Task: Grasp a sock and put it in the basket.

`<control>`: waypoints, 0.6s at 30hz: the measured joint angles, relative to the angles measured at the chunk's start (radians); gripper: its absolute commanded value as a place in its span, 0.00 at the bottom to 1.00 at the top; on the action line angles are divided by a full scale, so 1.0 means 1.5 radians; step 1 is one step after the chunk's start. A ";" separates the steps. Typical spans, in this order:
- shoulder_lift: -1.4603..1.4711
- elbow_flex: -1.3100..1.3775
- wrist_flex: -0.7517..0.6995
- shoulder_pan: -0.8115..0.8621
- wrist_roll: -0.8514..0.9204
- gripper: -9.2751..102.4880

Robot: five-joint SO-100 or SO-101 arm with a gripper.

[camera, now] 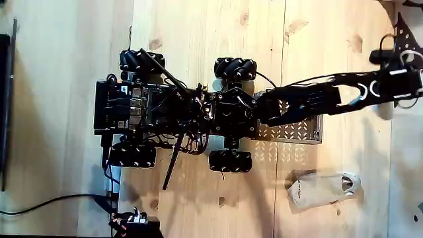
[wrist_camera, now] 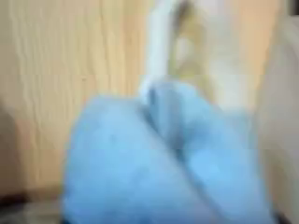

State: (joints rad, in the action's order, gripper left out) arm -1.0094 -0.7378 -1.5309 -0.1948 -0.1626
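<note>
Blurred pale fabric point(wrist_camera: 201, 56) shows by the end effector point(camera: 396, 82); its grip is closed, but whether on the fabric cannot be told.

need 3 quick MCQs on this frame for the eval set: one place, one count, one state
1. In the fixed view, where is the long flat sock?
A. Inside the basket
B. Left of the robot
C. On the floor, below the basket's right end

2. How many wheels show on the robot?
A. Four
B. Two
C. Six

3. How is the arm posed?
A. Folded back over the robot's body
B. Stretched out to the right, across the basket
C. Pointing straight down the picture

Answers:
1 C: the sock lies on bare wood, apart from the perforated tray above it.
2 A: two wheels sit on the upper side of the body and two on the lower.
3 B: the arm runs from the body over the tray toward the right edge.
</note>
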 measured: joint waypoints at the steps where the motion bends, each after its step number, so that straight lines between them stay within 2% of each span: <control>1: -0.041 -0.029 -0.004 -0.002 -0.006 0.08; 10: -0.451 -0.252 -0.046 -0.004 -0.026 0.08; 18: -0.829 -0.488 -0.045 0.086 -0.015 0.08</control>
State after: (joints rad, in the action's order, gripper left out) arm -2.2534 -1.4696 -1.5984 -0.0660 -0.1856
